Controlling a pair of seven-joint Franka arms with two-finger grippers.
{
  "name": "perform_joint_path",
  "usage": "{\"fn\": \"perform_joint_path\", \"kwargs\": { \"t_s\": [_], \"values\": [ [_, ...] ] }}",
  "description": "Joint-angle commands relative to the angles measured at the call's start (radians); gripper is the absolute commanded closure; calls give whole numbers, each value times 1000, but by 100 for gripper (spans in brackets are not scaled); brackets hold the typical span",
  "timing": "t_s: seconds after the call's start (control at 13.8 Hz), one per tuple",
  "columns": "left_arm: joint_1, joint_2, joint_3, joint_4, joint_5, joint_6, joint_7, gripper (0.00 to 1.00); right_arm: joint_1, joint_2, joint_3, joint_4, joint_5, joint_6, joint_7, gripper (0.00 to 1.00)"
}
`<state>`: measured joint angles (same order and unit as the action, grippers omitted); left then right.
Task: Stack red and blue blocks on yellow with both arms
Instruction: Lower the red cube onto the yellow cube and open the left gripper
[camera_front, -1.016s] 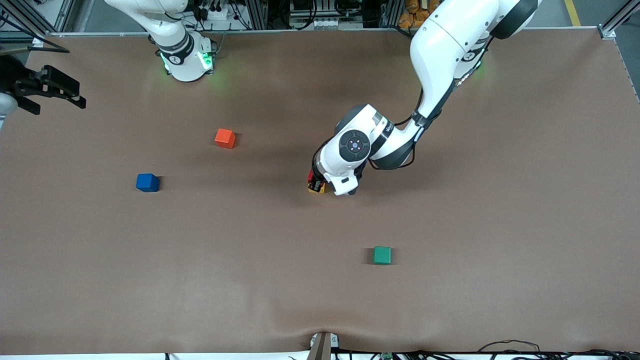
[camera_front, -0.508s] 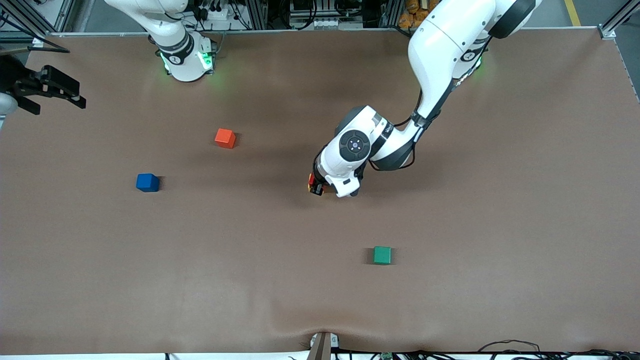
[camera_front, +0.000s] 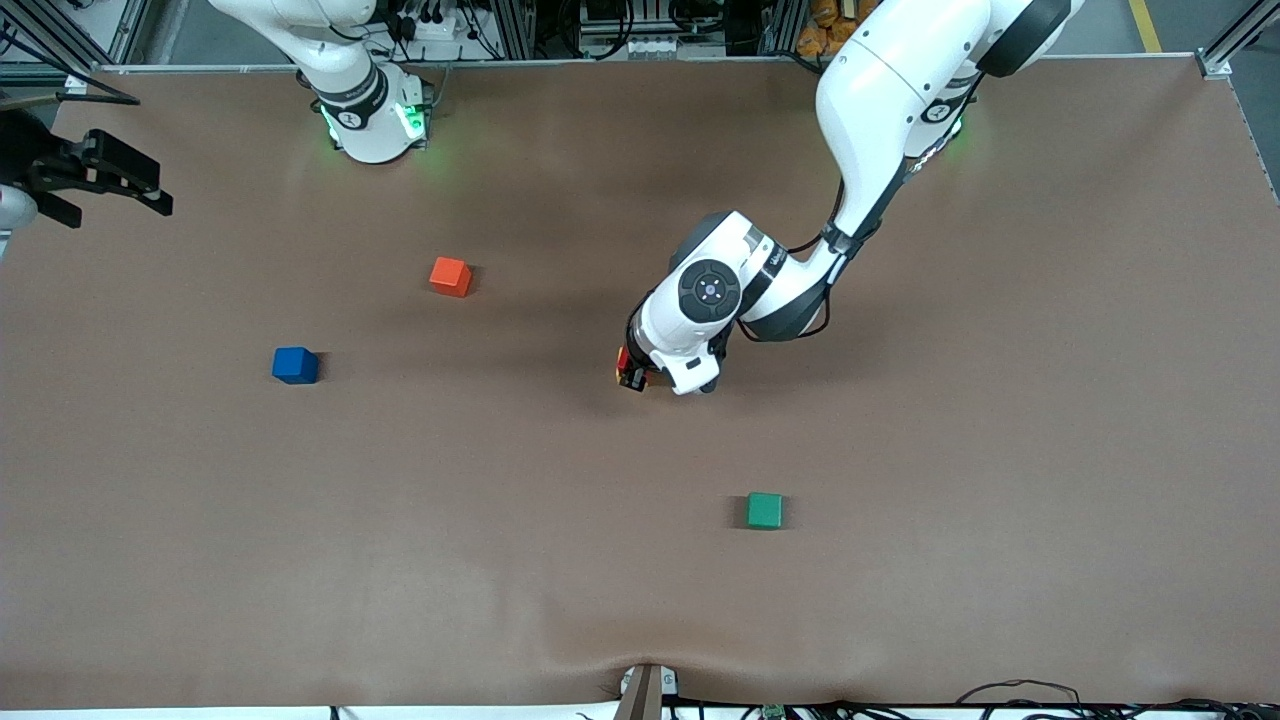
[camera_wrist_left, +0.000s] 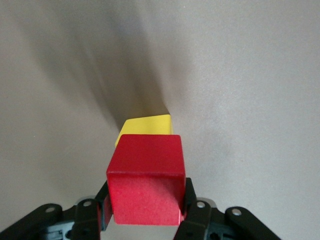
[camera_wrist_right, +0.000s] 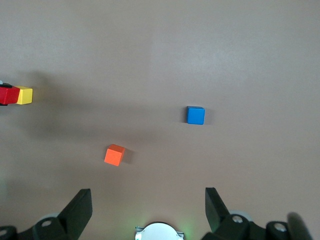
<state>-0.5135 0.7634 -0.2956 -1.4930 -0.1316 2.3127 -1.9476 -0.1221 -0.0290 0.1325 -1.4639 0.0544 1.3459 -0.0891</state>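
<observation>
Red block (camera_wrist_left: 145, 180) is clamped in left gripper (camera_wrist_left: 145, 212) directly over yellow (camera_wrist_left: 145, 125), not quite aligned; right gripper (camera_wrist_right: 148, 207) waits wide open, empty, at the right arm's end; blue (camera_front: 295, 365) lies nearer that arm.

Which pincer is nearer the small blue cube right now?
The right one, I judge. The right pincer hangs open over the table edge at its own arm's end, the small blue cube's end. The left pincer grips the small red cube over the small yellow cube mid-table.
</observation>
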Motion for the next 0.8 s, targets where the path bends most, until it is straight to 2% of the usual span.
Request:
{"fn": "perform_joint_path", "kwargs": {
  "t_s": [0.0, 0.65, 0.73],
  "values": [
    [-14, -2, 10, 10, -6, 1, -16, 100, -22, 6, 13, 14, 12, -17, 6, 0],
    [-17, 7, 10, 10, -8, 1, -1, 100, -22, 6, 13, 14, 13, -19, 6, 0],
    [-22, 7, 10, 10, -8, 1, -1, 98, -22, 6, 13, 13, 13, -19, 6, 0]
  ]
}}
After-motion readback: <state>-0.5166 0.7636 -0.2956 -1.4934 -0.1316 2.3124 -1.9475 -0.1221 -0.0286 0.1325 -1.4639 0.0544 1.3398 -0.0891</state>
